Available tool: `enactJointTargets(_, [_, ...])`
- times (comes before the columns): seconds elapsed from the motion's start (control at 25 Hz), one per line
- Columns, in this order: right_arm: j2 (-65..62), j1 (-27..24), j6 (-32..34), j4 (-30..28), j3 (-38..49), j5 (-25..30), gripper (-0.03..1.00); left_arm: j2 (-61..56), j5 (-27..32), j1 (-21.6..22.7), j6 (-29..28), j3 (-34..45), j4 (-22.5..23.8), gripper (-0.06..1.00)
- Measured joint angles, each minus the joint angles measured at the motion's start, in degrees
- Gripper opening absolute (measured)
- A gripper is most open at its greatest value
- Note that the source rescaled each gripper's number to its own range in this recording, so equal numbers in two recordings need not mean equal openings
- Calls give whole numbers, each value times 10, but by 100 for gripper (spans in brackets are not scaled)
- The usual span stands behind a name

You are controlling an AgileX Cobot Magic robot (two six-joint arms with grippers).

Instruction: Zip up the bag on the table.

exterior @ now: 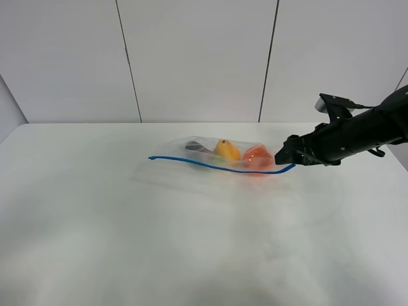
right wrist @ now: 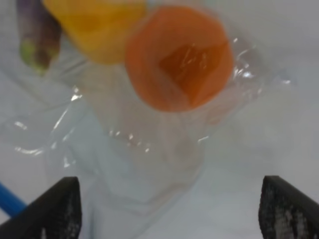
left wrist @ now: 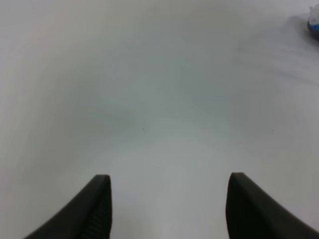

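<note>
The clear crinkly bag (exterior: 220, 156) lies on the white table (exterior: 115, 242), its blue zip strip (exterior: 217, 166) along the near edge. An eggplant (exterior: 196, 147), a yellow fruit (exterior: 226, 150) and an orange (exterior: 257, 157) show through it. My right gripper (exterior: 282, 157) is at the bag's right end, by the end of the strip. In the right wrist view it (right wrist: 169, 214) is open, with clear plastic (right wrist: 149, 164) between the fingers (right wrist: 60, 204) and the orange (right wrist: 179, 57) just beyond. My left gripper (left wrist: 167, 209) is open over bare table and does not show in the exterior view.
White wall panels (exterior: 197, 57) stand behind the table's far edge. A small blue spot (left wrist: 314, 25) shows at the edge of the left wrist view. The right arm (exterior: 363, 131) reaches in from the right side.
</note>
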Motion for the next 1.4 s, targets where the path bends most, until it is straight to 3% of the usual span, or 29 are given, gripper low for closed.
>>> enactJointTargets(0.12, [0,0,0,-25,0,-15,95,0,-1,0,0,0,0,56])
enactJointTargets(0.52, [0,0,8,-194,0,-47,95,0,-1,0,0,0,0,56])
enactJointTargets(0.72, [0,-1,80,-263,0,-92,95,0,-1,0,0,0,0,56])
enactJointTargets(0.92, [0,-24,203,-340,0,-121,95,0,-3,0,0,0,0,56])
enactJointTargets(1.12, [0,-61,265,-373,0,-122,95,0,-2,0,0,0,0,56])
enactJointTargets(1.4, [0,-121,271,-377,0,-119,95,0,-2,0,0,0,0,56])
